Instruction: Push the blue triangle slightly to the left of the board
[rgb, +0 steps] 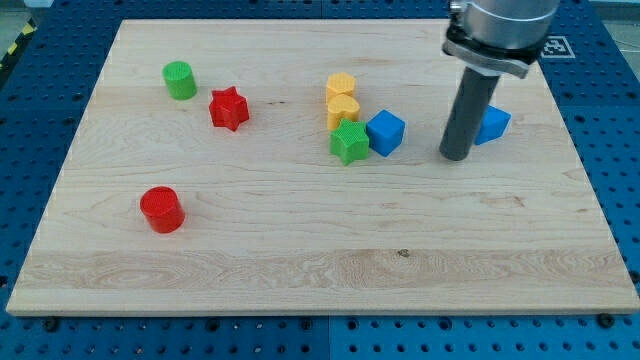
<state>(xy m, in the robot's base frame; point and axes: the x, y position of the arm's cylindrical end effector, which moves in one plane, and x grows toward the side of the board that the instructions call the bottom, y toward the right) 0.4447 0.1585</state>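
1. The rod carried no gripper, so no open or closed state could be told; my tip (455, 157) was set on the bench (300, 260).
2. The blue triangle (493, 123) was seen just to the tip's right, partly hidden by the rod.
3. A blue cube (385, 132) lay to the tip's left; it could be struck if the push were overdone.
4. No legible writing was seen.

A pale wooden surface (300, 260) with visible grain fills most of the view. Around it on every side lies a blue base (30, 150) dotted with rows of small holes. A yellow-and-black striped strip (14, 45) shows at the view's top left corner. The light is even.
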